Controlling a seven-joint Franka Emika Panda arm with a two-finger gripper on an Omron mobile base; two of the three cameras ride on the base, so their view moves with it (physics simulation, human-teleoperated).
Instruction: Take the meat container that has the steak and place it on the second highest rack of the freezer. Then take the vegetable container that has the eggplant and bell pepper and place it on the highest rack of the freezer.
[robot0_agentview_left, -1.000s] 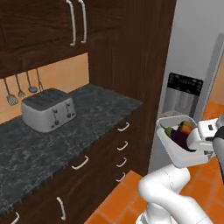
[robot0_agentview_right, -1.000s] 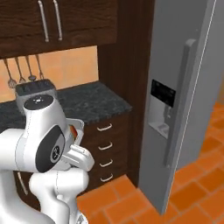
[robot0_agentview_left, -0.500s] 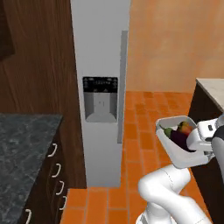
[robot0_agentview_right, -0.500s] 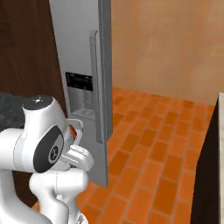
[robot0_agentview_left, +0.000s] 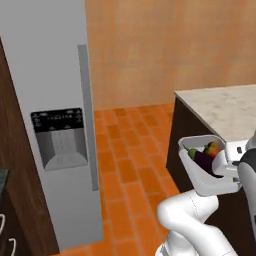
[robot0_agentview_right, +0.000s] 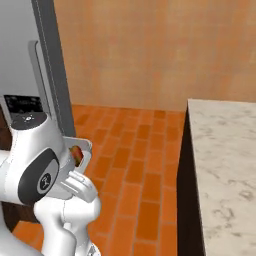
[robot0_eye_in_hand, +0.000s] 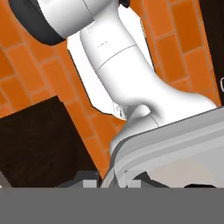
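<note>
My gripper (robot0_agentview_left: 229, 163) is shut on the rim of the white vegetable container (robot0_agentview_left: 206, 170), held level at chest height in front of the arm. Inside lie the dark purple eggplant (robot0_agentview_left: 204, 160) and the orange-red bell pepper (robot0_agentview_left: 214, 148). The right base view shows the container's corner (robot0_agentview_right: 84, 146) and a bit of the pepper (robot0_agentview_right: 77, 155) behind the arm. In the hand view the container rim (robot0_eye_in_hand: 175, 142) sits just above the gripper (robot0_eye_in_hand: 116, 178). The grey freezer (robot0_agentview_left: 50, 100) stands at the left with its bar handle (robot0_agentview_left: 88, 115) and black dispenser panel (robot0_agentview_left: 56, 121). Its shelves and the steak are out of view.
A dark island with a marble top (robot0_agentview_left: 227, 107) stands to the right, close to the arm, and is also in the right base view (robot0_agentview_right: 225, 165). Orange tile floor (robot0_agentview_left: 125, 150) lies open between freezer and island. A plain orange wall (robot0_agentview_right: 150, 50) closes the back.
The whole picture has swung as the base turned: the toaster has left the views, cabinets and counter nearly so, the freezer door has slid left, the island has come in. The container stays in the gripper.
</note>
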